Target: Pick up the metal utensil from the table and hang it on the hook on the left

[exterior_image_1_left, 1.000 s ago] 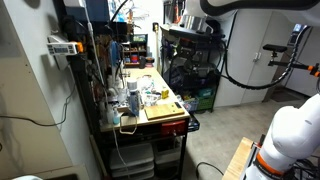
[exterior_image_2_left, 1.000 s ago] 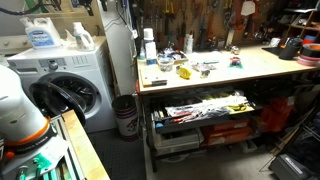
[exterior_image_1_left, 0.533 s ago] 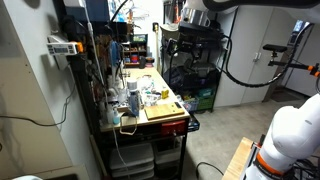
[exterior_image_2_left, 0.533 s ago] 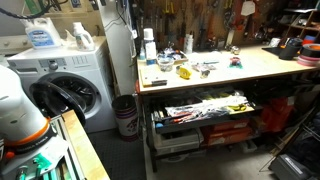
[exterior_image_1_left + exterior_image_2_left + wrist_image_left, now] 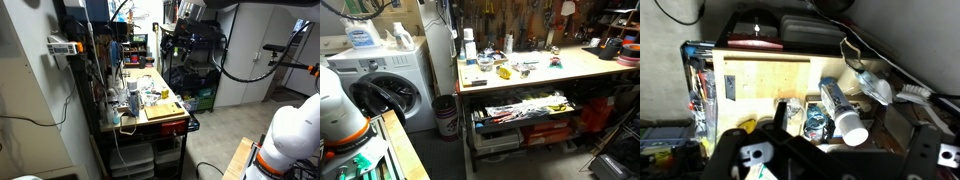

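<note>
A narrow, cluttered workshop counter (image 5: 172,124) with a tan wooden top and a red front edge stands against a wall hung with tools. In an exterior view the robot arm reaches in from the upper right. Its dark claw (image 5: 182,35) hangs high in the air roughly above the front end of the counter, well apart from everything on it.

In the wrist view the claw (image 5: 840,162) fills the bottom of the picture. Its two sides sit wide apart with nothing between them, so it looks released and empty.

A tan board (image 5: 164,109) lies flat at the front end of the counter, just behind the red edge. No metal utensil shows on this board, only a short dark strip at its end. In the wrist view the board (image 5: 765,85) looks mostly bare.

Behind the board stand spray bottles (image 5: 131,98) and small clutter. The wrist view shows a bottle with a white cap (image 5: 847,122) standing just beside the board's rear edge.

In an exterior view taken from the counter's long side, a yellow object (image 5: 503,72) and a white bottle (image 5: 468,46) sit near its left end, and a washing machine (image 5: 385,85) stands beyond that end.
</note>
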Controlling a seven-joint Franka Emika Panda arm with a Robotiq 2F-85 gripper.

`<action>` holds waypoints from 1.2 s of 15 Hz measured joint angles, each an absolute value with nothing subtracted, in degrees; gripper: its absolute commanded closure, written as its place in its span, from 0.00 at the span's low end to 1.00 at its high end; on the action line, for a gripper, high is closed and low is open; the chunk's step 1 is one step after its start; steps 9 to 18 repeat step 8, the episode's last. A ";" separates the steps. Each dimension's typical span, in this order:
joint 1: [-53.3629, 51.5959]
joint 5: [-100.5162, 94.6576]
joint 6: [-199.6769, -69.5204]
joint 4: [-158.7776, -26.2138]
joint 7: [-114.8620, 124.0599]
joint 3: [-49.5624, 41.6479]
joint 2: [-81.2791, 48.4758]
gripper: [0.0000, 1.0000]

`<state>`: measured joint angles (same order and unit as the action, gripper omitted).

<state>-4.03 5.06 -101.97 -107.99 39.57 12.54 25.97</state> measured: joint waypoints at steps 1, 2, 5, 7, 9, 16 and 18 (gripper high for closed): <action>-4.05 5.08 -104.36 -107.99 38.32 12.74 25.78 0.00; -4.05 5.11 -106.90 -107.99 37.36 12.95 25.55 0.00; -4.03 5.25 -109.92 -107.98 36.68 13.30 24.96 0.00; -4.01 5.25 -109.92 -107.98 36.68 13.30 25.00 0.00; -4.01 5.25 -109.92 -107.98 36.68 13.30 25.00 0.00; -4.01 5.25 -109.92 -107.98 36.68 13.30 25.00 0.00; -4.01 5.25 -109.92 -107.98 36.68 13.30 25.00 0.00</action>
